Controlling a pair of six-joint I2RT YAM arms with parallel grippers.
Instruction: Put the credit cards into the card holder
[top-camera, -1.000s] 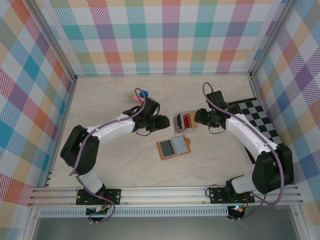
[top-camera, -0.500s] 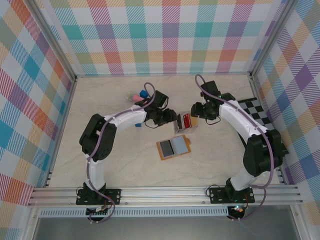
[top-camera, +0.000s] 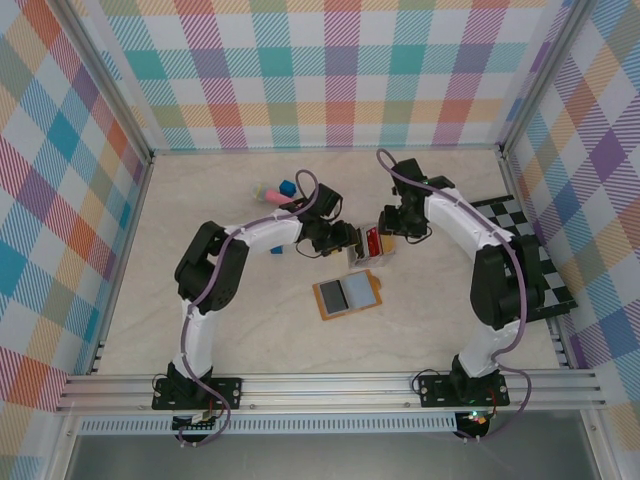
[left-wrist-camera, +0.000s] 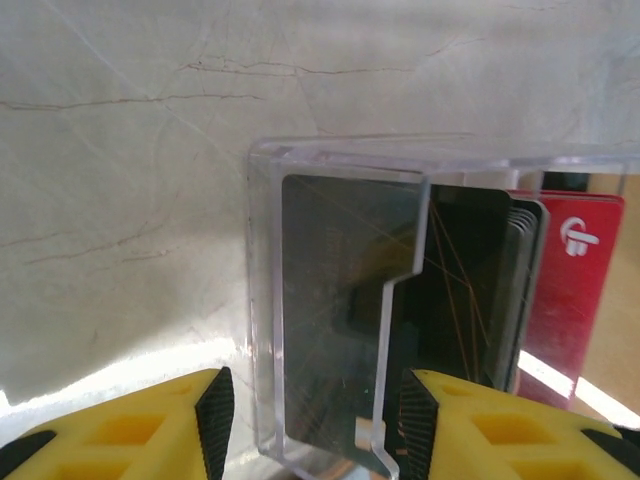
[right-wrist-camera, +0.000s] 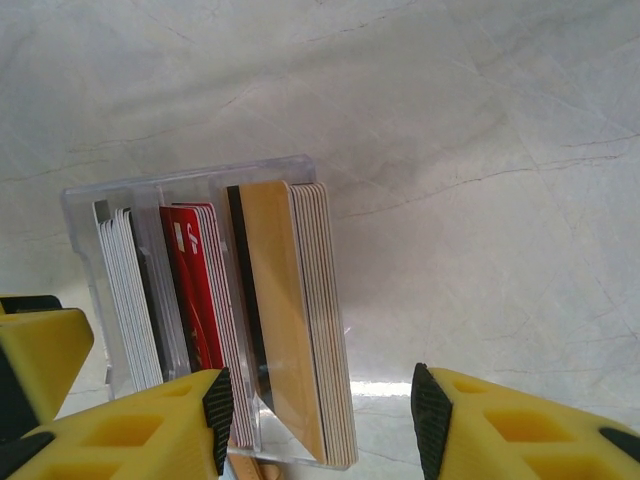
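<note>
The credit cards (top-camera: 370, 243) stand on edge in a clear plastic tray (right-wrist-camera: 85, 200), sorted into grey-white (right-wrist-camera: 125, 290), red (right-wrist-camera: 190, 300) and tan (right-wrist-camera: 295, 320) stacks. The orange-brown card holder (top-camera: 347, 294) lies open and flat just in front of the tray, its grey slots facing up. My left gripper (top-camera: 347, 240) is at the tray's left end; in the left wrist view it (left-wrist-camera: 315, 425) is open, straddling the clear end wall and dark cards (left-wrist-camera: 340, 320). My right gripper (top-camera: 384, 228) is at the tray's right end, open (right-wrist-camera: 322, 420) with the tan stack between its fingers, not touching.
A blue cube and a pink piece (top-camera: 268, 192) lie at the back left. Another blue cube (top-camera: 277, 248) sits under the left forearm. A black-and-white chequered board (top-camera: 530, 250) lies along the right wall.
Both arms have stretched inward towards the card tray. The left gripper moved right to its left end. The right gripper moved back and left to its right end.
</note>
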